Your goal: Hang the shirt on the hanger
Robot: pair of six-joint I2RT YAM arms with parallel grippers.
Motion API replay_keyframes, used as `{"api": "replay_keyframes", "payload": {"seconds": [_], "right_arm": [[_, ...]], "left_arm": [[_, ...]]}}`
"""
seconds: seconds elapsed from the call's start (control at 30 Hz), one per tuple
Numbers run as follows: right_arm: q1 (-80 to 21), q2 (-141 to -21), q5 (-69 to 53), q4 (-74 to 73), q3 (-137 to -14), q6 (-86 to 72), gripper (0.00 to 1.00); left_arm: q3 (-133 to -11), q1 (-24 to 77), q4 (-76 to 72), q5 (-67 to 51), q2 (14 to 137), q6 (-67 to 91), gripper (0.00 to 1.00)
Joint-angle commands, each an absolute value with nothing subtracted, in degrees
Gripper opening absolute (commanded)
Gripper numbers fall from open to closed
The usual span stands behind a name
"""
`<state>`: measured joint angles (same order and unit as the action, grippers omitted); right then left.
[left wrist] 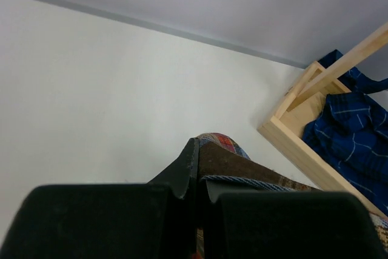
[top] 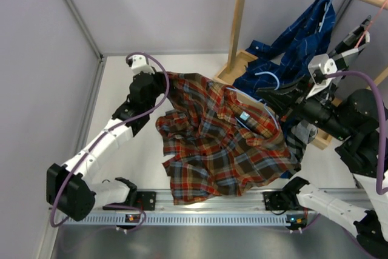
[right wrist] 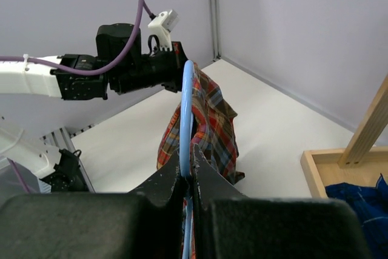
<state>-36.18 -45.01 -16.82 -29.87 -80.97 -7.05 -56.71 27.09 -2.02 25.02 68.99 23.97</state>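
**A:** Where's the shirt (top: 218,144)?

**B:** Hanging above the table (top: 194,65), bunched against the hanger (right wrist: 187,101). The right gripper (right wrist: 189,168) has its jaws clamped on the blue wire. The left gripper (left wrist: 197,153) pinches the shirt's edge.

**A:** And now?

**B:** I'd draw that edge outward gently, so the shoulder slides over the wire's end without slipping free.

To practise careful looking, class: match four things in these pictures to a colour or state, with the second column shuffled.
Column 1:
1. left gripper
2. right gripper
3. hanger
4. rack

Column 2:
A. pale wood
B. light blue
C. shut on shirt
D. shut on hanger

Pairs: 1-C, 2-D, 3-B, 4-A
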Motion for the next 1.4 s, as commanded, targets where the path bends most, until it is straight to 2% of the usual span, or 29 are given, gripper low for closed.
{"api": "replay_keyframes", "payload": {"seconds": [0.0,0.13,0.17,0.2,0.27,0.3,0.33,0.37,0.43,0.47,0.5,0.6,0.67,0.7,0.8,0.93,0.97,1.03,1.07,1.17,1.2,1.27,1.3,1.37], "right_arm": [[-35.8,-44.7,-14.9,-25.5,-82.9,-6.9,0.00],[-35.8,-45.6,-13.5,-24.6,-82.8,-7.2,0.00],[-35.9,-46.0,-12.6,-24.5,-82.7,-7.1,0.00],[-35.8,-46.2,-12.3,-24.5,-82.8,-6.9,0.00],[-35.8,-46.9,-11.9,-24.6,-83.1,-6.7,0.00],[-35.8,-47.2,-11.5,-24.5,-83.1,-6.2,0.00],[-35.8,-47.5,-11.0,-24.6,-83.1,-6.2,0.00],[-35.8,-47.8,-9.4,-24.6,-82.9,-5.9,0.00],[-35.8,-47.9,-8.8,-24.8,-82.2,-5.5,0.00],[-35.8,-47.7,-9.4,-24.8,-81.9,-5.4,0.00],[-35.8,-47.6,-10.4,-24.9,-81.7,-5.2,0.00],[-35.8,-46.1,-7.7,-25.0,-80.3,-7.6,0.00],[-35.8,-46.1,-5.6,-24.3,-79.4,-8.2,0.00],[-35.8,-46.6,-6.1,-24.4,-79.5,-7.8,0.00],[-35.8,-48.2,-10.2,-24.4,-80.6,-7.6,0.00],[-35.8,-48.9,-12.2,-24.5,-82.0,-8.3,0.00],[-35.8,-48.9,-12.3,-24.6,-82.1,-8.4,0.00],[-35.8,-49.0,-12.0,-24.6,-82.2,-8.3,0.00],[-35.7,-48.9,-11.7,-24.6,-82.2,-8.4,0.00],[-35.7,-49.0,-11.2,-24.5,-82.0,-8.5,0.00],[-35.8,-49.2,-11.1,-24.5,-82.0,-8.5,0.00],[-35.8,-49.9,-11.3,-24.6,-81.9,-8.7,0.00],[-35.8,-50.3,-11.3,-24.5,-81.9,-8.7,0.00],[-35.8,-51.2,-11.1,-24.5,-81.8,-8.9,0.00]], "left_arm": [[-57.2,26.0,2.4,27.6,69.3,28.8,0.00],[-58.2,25.9,3.8,24.5,70.7,29.4,0.00],[-58.5,25.8,4.6,23.5,70.8,29.4,0.04],[-58.9,25.8,5.4,22.9,71.0,29.2,0.15],[-60.3,25.8,7.3,19.7,70.8,27.8,0.45],[-60.8,25.8,7.5,17.8,70.2,26.9,0.80],[-62.0,25.8,7.6,15.1,69.4,24.4,0.94],[-62.7,25.8,7.4,11.9,66.9,22.9,0.98],[-65.0,26.5,5.5,-4.6,63.3,17.6,0.98],[-66.1,27.2,3.8,-14.8,62.8,16.2,0.98],[-69.2,29.1,3.9,-19.6,62.9,12.9,0.98],[-77.1,32.5,8.4,-28.2,66.2,12.9,0.98],[-79.2,35.9,9.4,-27.4,68.0,14.5,0.97],[-79.7,41.1,9.5,-23.4,68.4,13.6,0.97],[-80.0,47.5,9.7,-12.8,70.1,12.0,0.98],[-80.5,48.3,9.5,-11.9,73.1,12.9,0.90],[-80.9,48.7,9.5,-11.9,73.7,12.7,0.83],[-81.3,49.0,9.6,-11.3,75.5,12.6,0.77],[-81.3,49.0,9.6,-11.3,75.8,12.6,0.63],[-80.9,49.0,9.6,-9.9,76.5,12.3,0.36],[-80.9,49.0,9.7,-9.1,76.5,12.1,0.20],[-80.7,49.0,9.8,-7.6,76.0,11.5,0.05],[-80.4,49.0,9.7,-7.3,75.9,11.4,0.00],[-80.5,49.1,9.7,-7.7,75.4,11.3,0.00]]}}
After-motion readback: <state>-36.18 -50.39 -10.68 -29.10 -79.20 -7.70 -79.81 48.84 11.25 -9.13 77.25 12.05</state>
